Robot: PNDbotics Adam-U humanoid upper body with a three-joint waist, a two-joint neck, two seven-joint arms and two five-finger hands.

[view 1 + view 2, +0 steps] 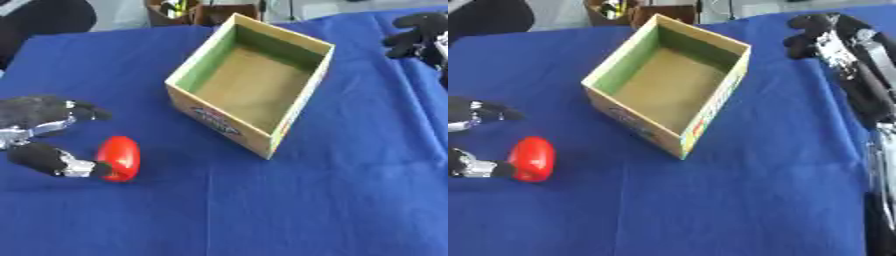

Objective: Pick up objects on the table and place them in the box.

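Left hand point(39, 131) spread at the table's left edge, a fingertip touching the red object point(119, 158), nothing gripped
The rounded object looks smooth, light and rigid, probably slippery: pinch across its middle; box point(289, 120) mid-table sits empty; right hand point(820, 31) idles relaxed at far right edge

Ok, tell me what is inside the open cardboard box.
The open cardboard box shows only its bare brown floor and green inner walls. The near wall hides a strip of floor behind it.
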